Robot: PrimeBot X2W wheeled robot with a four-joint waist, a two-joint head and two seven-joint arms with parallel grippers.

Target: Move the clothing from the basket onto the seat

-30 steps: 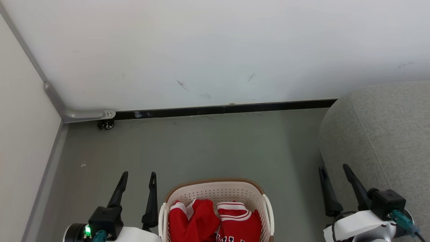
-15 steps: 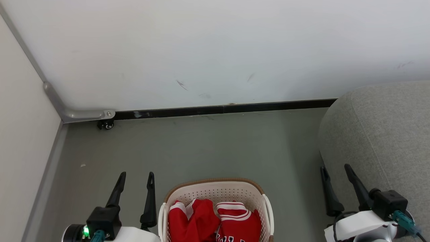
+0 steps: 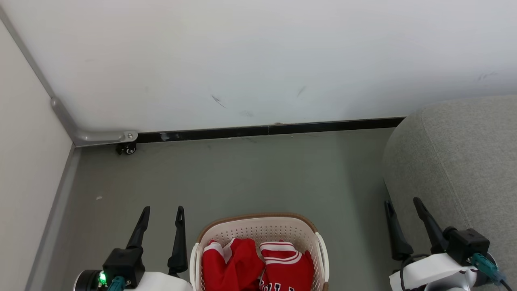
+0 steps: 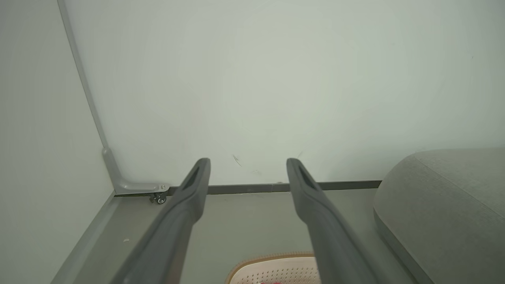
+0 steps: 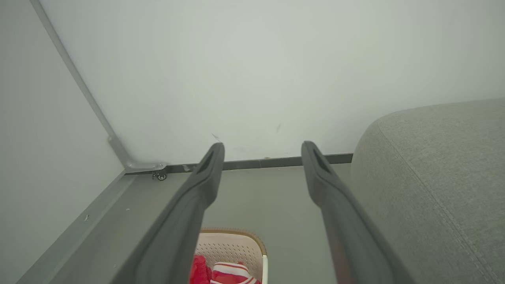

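The left pincer (image 3: 162, 209) stands wide open and empty at the lower left of the head view. Its two dark fingers point up toward the wall (image 3: 258, 60) over bare floor (image 3: 242, 173). Its inner finger runs just beside the left rim of the basket (image 3: 258, 217), apart from it. The basket sits on the floor between the two arms and is cut off by the bottom edge of the view, so its long axis cannot be told. The clothing (image 3: 258, 264) lies inside it as two red bundles side by side, a plainer one on the left and a white-striped one with letters on the right. From both sets of fingertips the clothing lies back toward the robot and lower, not ahead. The right pincer (image 3: 402, 201) is likewise fully open with nothing in it. A strip of floor separates it from the basket's right rim, and it hangs just beside the flank of the seat (image 3: 464, 161). By this layout the left arm is nearer the clothing and would need to draw back and tip down into the basket. The right arm is better placed for the seat.
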